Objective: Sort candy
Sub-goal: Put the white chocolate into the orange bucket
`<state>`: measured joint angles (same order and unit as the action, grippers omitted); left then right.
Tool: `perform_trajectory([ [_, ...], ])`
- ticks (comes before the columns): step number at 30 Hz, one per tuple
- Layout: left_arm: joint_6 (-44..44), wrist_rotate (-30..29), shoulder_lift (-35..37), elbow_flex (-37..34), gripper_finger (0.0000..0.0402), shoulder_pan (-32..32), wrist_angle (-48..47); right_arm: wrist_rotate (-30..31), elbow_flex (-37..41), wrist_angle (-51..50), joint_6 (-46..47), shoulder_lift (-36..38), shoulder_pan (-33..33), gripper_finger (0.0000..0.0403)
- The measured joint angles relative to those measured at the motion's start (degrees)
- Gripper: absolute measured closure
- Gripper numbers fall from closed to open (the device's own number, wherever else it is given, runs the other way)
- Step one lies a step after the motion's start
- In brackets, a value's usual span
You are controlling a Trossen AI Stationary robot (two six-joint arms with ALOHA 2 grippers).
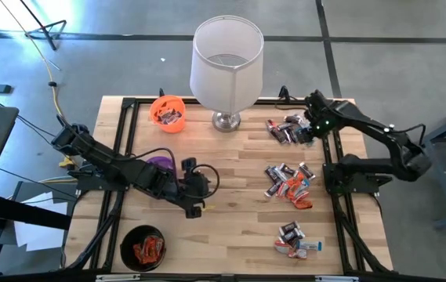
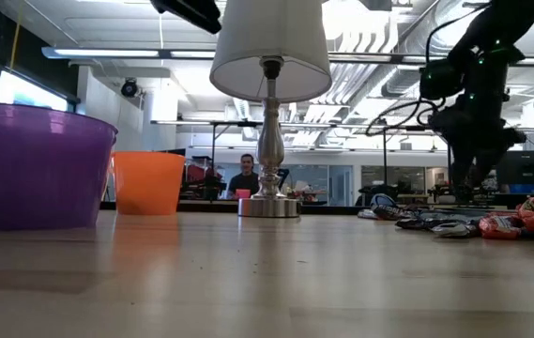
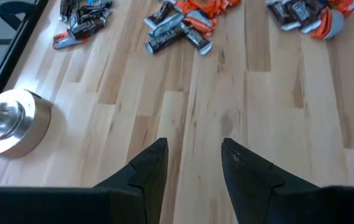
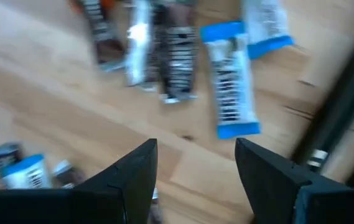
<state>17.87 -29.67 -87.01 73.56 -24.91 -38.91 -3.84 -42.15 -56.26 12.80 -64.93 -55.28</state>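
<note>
Across the right half of the wooden table (image 1: 238,227) lies the candy, in three loose heaps: one at the far right edge (image 1: 289,130), a second in the middle right (image 1: 288,182), a third nearer the front (image 1: 295,240). The wrappers are dark brown, orange-red and silver with blue ends. Some sweets already sit in their cups: dark ones in the orange cup (image 1: 168,110) at the far left, orange-red ones in the black cup (image 1: 144,247) at the near left. The purple cup (image 1: 160,164) is mostly hidden under the left arm, so I cannot tell what it holds.

Right above the far heap hangs the right gripper (image 4: 195,163), fingers partly open and empty, with a blue-ended bar (image 4: 231,96) and several dark bars just ahead of it. The left gripper (image 3: 192,163) hovers over bare wood near the table's middle, beside the purple cup, likewise open and holding nothing. A lamp (image 1: 226,66) stands at the far edge between the orange cup and the far heap (its metal base shows at the edge of the left wrist's view).

I judge the sorting well short of done: most of the candy is still on the table. The step in hand looks like a fresh pick by the right arm. It needs to descend onto a single sweet, straddle it cleanly without catching its neighbours, close, then carry it to the matching cup.
</note>
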Motion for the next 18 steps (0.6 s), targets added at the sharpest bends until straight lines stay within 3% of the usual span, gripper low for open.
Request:
perform_trajectory([
  [13, 0.0, -2.5, 0.7, 0.0, 0.0266, 0.0, -4.0, 1.9, 0.0, 2.4, -1.6, -8.6, -2.5, 0.0192],
  [18, 0.0, -3.0, 0.7, 0.0, 0.0266, 0.2, -5.0, 6.2, 0.0, 3.4, -2.6, -14.0, -2.4, 0.0192],
])
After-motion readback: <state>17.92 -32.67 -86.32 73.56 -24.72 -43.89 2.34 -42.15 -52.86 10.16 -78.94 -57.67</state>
